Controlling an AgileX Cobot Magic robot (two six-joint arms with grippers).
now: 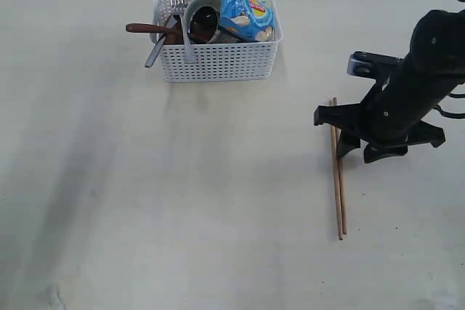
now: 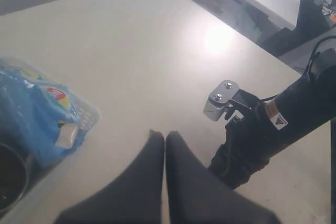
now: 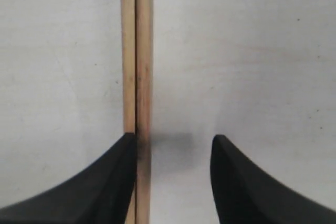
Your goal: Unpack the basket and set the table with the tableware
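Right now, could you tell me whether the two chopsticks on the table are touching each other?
Touching. The right wrist view shows the chopsticks lying side by side with no gap between them.

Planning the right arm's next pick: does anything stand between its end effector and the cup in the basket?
Yes: the blue snack bag stands at the right end of the basket, leaning over the cup, on the side facing the right end effector. The chopsticks lie beneath that end effector.
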